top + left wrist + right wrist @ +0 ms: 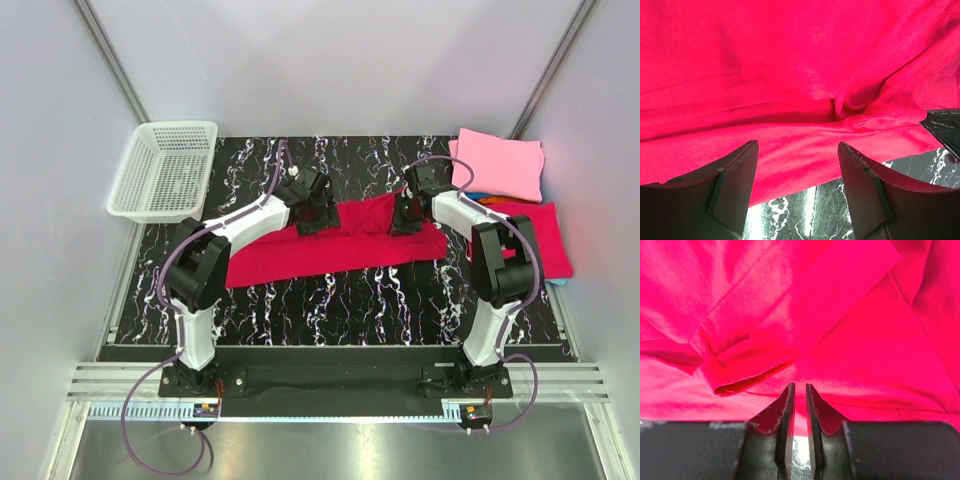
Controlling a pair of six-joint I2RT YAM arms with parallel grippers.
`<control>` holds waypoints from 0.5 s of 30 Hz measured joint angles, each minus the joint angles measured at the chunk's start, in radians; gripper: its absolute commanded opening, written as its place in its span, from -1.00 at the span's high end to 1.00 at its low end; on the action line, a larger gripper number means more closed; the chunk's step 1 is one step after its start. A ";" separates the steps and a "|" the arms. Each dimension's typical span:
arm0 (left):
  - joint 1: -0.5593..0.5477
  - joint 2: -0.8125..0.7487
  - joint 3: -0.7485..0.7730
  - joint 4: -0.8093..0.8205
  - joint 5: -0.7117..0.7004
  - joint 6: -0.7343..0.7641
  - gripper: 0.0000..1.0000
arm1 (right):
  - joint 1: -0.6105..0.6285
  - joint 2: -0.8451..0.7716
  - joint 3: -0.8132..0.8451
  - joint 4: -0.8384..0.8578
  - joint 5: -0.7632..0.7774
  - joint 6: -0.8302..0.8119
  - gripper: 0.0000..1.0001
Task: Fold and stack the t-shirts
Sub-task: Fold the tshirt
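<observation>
A crimson t-shirt (pixel 340 245) lies as a long strip across the black marble table (pixel 330 305). My left gripper (pixel 312 218) is at the strip's far edge on the left. Its jaws stand wide open over the cloth's edge in the left wrist view (pixel 799 150), holding nothing. My right gripper (pixel 405 218) is at the far edge on the right. In the right wrist view (pixel 800 386) its jaws are nearly closed, with the red cloth (pixel 840 315) beyond the tips beside a folded sleeve (pixel 745 370).
At the back right is a pile: a folded pink t-shirt (pixel 500 165), a second crimson one (pixel 545 240), with slivers of orange (pixel 490 199) and turquoise (pixel 560 283) beneath. A white mesh basket (pixel 165 170) stands at the back left.
</observation>
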 measured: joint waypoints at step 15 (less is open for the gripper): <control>0.000 -0.062 -0.038 -0.007 -0.043 0.018 -0.39 | 0.005 0.126 0.080 0.003 -0.011 -0.013 0.62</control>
